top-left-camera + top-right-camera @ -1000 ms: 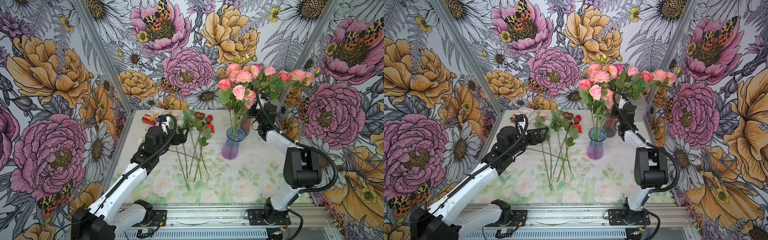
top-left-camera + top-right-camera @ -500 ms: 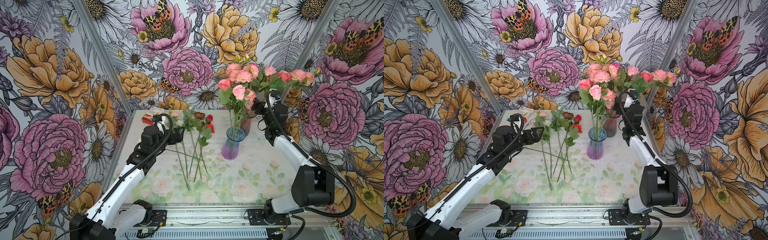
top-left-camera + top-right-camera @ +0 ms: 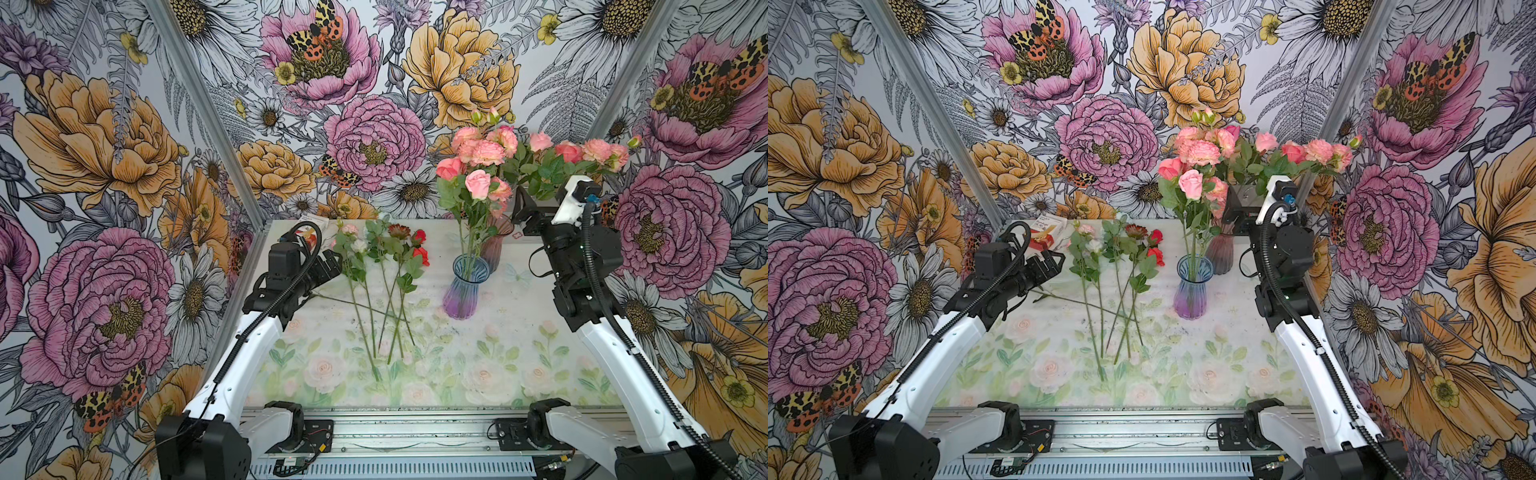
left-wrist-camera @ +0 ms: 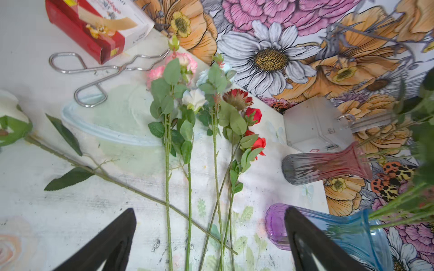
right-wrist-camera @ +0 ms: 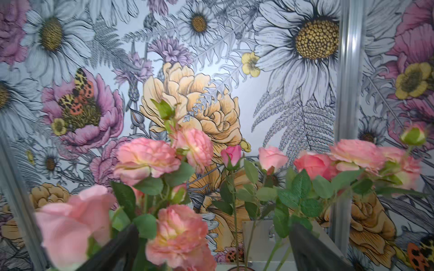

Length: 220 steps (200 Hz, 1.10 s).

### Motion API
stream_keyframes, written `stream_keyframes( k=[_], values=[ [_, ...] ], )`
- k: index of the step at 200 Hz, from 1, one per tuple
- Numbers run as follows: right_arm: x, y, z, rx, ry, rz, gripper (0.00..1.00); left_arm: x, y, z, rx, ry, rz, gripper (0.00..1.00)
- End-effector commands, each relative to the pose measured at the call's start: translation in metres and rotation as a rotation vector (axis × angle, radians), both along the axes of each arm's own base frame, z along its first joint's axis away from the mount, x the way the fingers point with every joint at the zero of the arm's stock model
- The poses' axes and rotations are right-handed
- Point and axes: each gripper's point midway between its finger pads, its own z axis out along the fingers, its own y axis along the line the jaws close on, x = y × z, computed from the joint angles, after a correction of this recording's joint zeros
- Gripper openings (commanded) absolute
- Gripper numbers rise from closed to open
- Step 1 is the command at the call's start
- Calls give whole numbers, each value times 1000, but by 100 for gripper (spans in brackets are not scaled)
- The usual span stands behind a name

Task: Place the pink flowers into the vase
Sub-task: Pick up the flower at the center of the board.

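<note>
Pink flowers [image 3: 478, 183] stand in a blue-and-purple glass vase [image 3: 460, 291] near the table's middle in both top views. More pink flowers [image 3: 582, 151] lean right out of a smoky pink vase [image 3: 494, 249] just behind it. One pink flower [image 4: 185, 62] lies on the table among the loose stems. My right gripper [image 3: 519, 210] hangs open beside the rear vase's stems; thin stems [image 5: 234, 223] cross between its fingers [image 5: 312, 246] untouched. My left gripper [image 3: 334, 266] is open and empty, well above the table, to the left of the loose stems [image 4: 168, 187].
Lying with the pink one are white [image 4: 195, 98], dark maroon [image 4: 237, 98] and red [image 4: 254, 115] blooms. A second white rose [image 4: 9, 110] lies apart, its stem crossing the others. A red box [image 4: 94, 25], metal tongs [image 4: 94, 70] and a grey case [image 4: 314, 124] sit at the back.
The right gripper's jaws have opened wide, and it has risen well up, staying beside the rear vase's stems. The left arm has shifted slightly, still open.
</note>
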Motion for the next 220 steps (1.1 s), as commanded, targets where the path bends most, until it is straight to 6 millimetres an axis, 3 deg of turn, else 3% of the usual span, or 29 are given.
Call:
stream_keyframes(
  k=[1, 30, 65, 125, 150, 173, 220],
  values=[
    [-13, 40, 16, -60, -4, 137, 99, -7, 1, -34, -33, 165, 15, 99],
    [-43, 118, 29, -151, -51, 351, 99, -8, 5, -71, -49, 291, 25, 98],
    [-67, 206, 7, -269, -14, 588, 99, -10, 7, -97, -48, 371, 22, 98],
    [-12, 297, -63, -275, 220, 722, 99, -5, -2, -135, 12, 475, 3, 92],
    [5, 308, -91, -289, 294, 698, 99, -5, -18, -154, 46, 520, -27, 88],
    [5, 312, -111, -282, 344, 714, 99, -4, -33, -166, 102, 539, -65, 83],
    [3, 300, -134, -294, 389, 695, 99, 5, -43, -186, 146, 576, -88, 67]
  ],
)
